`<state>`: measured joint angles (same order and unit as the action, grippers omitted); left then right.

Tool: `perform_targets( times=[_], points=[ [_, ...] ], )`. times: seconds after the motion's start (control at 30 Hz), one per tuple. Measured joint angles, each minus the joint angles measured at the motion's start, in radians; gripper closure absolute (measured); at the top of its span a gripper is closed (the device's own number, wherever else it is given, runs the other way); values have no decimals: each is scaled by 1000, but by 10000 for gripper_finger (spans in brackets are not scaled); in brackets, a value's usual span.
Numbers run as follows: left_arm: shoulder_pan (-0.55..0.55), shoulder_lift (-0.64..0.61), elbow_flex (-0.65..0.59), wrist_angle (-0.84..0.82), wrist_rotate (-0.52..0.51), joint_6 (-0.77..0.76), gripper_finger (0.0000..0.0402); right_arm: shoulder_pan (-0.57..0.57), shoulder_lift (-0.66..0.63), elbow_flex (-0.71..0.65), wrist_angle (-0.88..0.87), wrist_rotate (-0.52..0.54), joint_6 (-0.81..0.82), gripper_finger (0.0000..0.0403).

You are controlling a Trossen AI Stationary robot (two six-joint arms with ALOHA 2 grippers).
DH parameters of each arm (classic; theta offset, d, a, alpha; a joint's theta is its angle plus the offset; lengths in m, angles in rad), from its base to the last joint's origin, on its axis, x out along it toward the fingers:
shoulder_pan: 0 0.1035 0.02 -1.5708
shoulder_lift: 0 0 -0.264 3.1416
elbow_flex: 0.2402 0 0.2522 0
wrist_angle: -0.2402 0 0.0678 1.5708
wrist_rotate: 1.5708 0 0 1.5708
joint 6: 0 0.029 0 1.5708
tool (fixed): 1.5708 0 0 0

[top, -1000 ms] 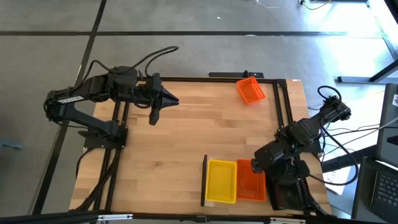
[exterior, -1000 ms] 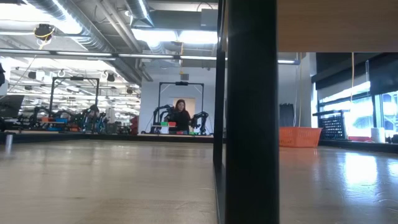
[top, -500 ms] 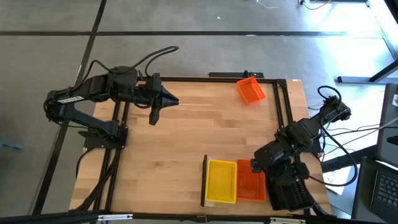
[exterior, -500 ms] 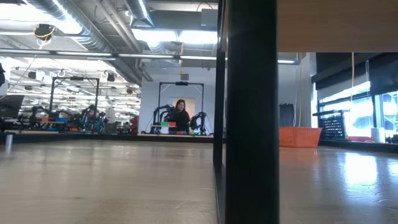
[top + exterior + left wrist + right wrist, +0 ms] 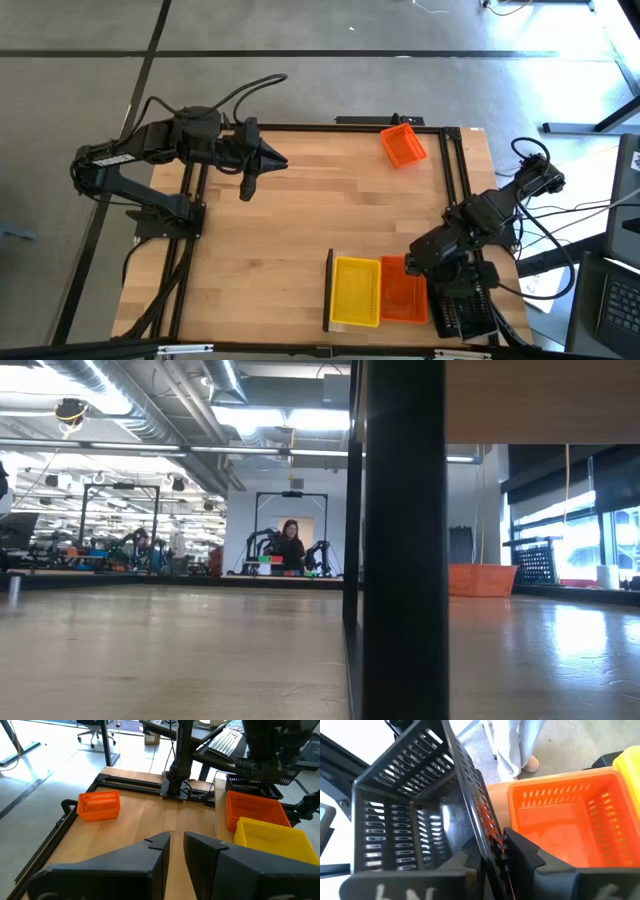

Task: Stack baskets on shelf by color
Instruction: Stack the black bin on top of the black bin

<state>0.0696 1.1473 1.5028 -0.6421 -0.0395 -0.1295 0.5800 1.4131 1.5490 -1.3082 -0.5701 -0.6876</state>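
A yellow basket [image 5: 356,291] and an orange basket [image 5: 403,292] stand side by side on the shelf [image 5: 328,290] at the table's near edge. A second orange basket [image 5: 403,145] rests on its bottom at the far edge. My right gripper [image 5: 440,272] is part open around a black basket's wall, just right of the shelf's orange basket [image 5: 570,825]. My left gripper [image 5: 248,188] hangs shut and empty over the table's far left part. My right gripper loosely holds one side wall [image 5: 487,837] of the black basket near its rim, one finger [image 5: 470,865] inside and one finger [image 5: 530,865] outside. The basket is lifted clear and tilted, its open side turned up toward the gripper, by the table's near right corner.
Dark frame rails [image 5: 455,180] run along the table's edges. The shelf's dark upright end piece [image 5: 400,540] fills the middle of the low view. Bare wood [image 5: 300,220] lies between the arms. A person's legs [image 5: 520,745] show beyond the table.
The black basket in my right gripper has tipped a little, so that more of its meshed wall shows from above. The left arm has kept still.
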Motion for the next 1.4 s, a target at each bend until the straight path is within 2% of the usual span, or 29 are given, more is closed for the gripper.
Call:
perform_targets(
  times=[0.43, 0.97, 1.4],
  points=[
    [0, 0, 0, 0, 0, 0, 355, 0, -1, 0, -7, 19, 6, 360],
    [0, 0, 0, 0, -1, 0, 355, 0, -3, 79, -163, 80, 86, 360],
    [0, 0, 0, 0, -1, 1, 355, -7, -3, 20, -70, 56, 78, 360]
  ],
)
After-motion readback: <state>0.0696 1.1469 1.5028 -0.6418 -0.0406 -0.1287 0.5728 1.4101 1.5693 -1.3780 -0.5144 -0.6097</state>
